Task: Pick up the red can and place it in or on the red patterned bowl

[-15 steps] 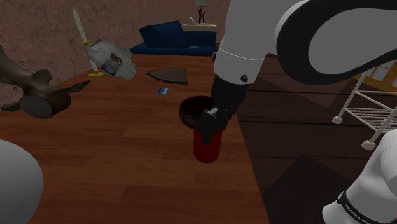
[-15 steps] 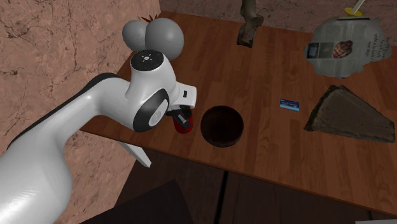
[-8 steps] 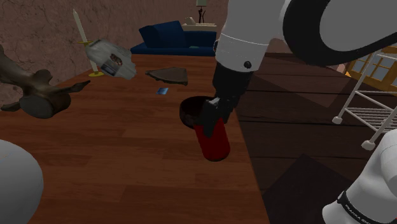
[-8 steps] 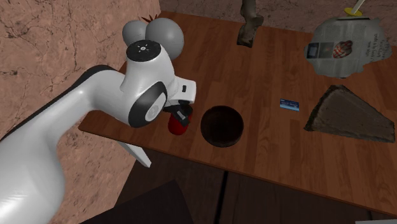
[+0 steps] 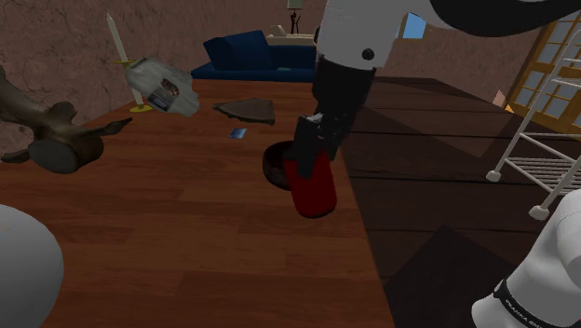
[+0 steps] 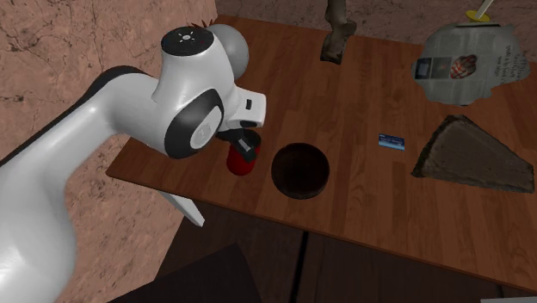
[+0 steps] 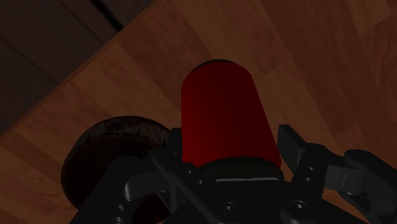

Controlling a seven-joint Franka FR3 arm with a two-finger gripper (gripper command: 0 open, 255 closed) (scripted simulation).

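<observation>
Gripper [image 5: 313, 157] clamped around the top of the red can [image 5: 315, 194], holding it slightly tilted and seemingly clear of the desk [image 5: 186, 233], dark bowl [image 5: 273, 164] just beside and below, likely raised to pass over its rim.

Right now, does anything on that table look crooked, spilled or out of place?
Only the red can: the claw holds it off the table, leaning slightly, beside the dark bowl near the table's edge. Nothing looks spilled or broken.
</observation>
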